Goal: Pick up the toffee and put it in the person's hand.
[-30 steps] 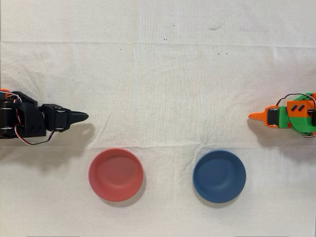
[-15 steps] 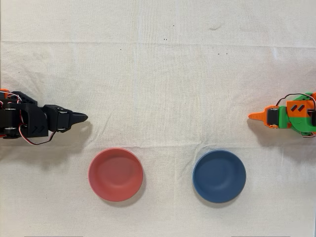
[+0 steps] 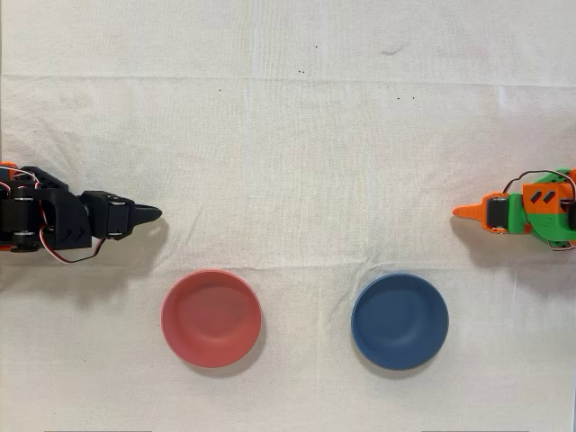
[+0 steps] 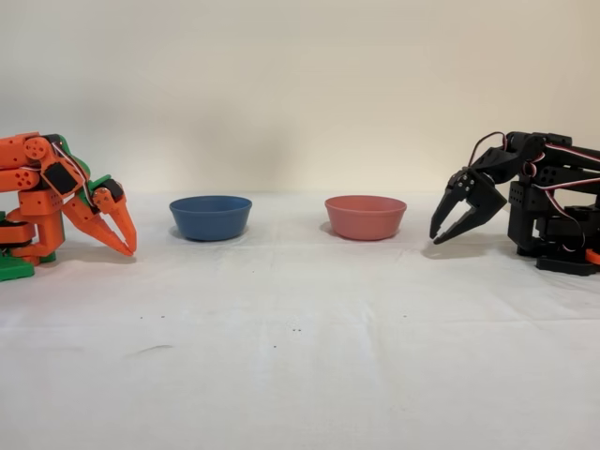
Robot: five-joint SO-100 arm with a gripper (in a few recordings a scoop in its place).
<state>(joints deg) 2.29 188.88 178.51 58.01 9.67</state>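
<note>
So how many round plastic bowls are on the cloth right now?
2: a round red plastic bowl nearer the black gripper, and a round blue plastic bowl beside it. Neither visibly holds anything.

Setting: small robotics test bench, lab or hobby workspace. Evidence: table draped in a creased white cloth; plain, bare cream wall behind; two 3D-printed desktop arms with exposed servos and wiring, black arm and idle orange arm; red bowl and blue bowl laid out as props.
</note>
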